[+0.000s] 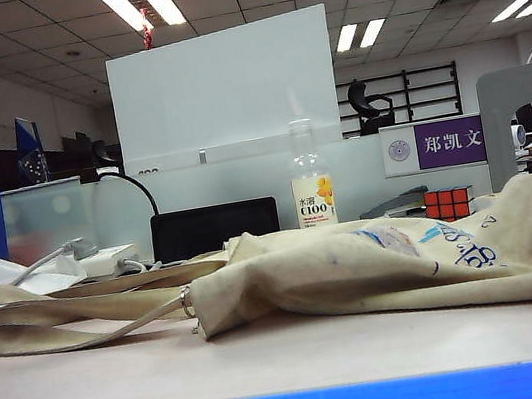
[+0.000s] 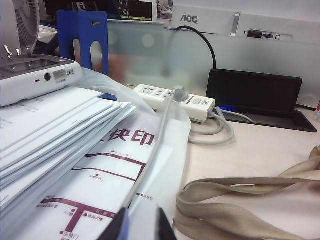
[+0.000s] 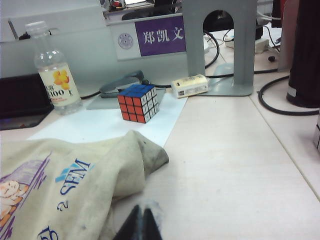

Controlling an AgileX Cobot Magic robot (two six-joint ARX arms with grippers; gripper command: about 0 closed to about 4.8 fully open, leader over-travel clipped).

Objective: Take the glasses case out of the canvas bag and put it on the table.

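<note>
Right end effector shut, left end effector slightly apart, both empty

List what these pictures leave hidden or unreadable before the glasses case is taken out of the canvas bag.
- Glasses case: seen in no view; the canvas bag may cover it.
- Bag opening: cloth folds hide it in the exterior view.
- Left gripper: only its finger tips show, slightly apart, cut by the left wrist view's edge.
- Right gripper: fingers together, rest cut off in the right wrist view.
- Both arms: absent from the exterior view.
</note>
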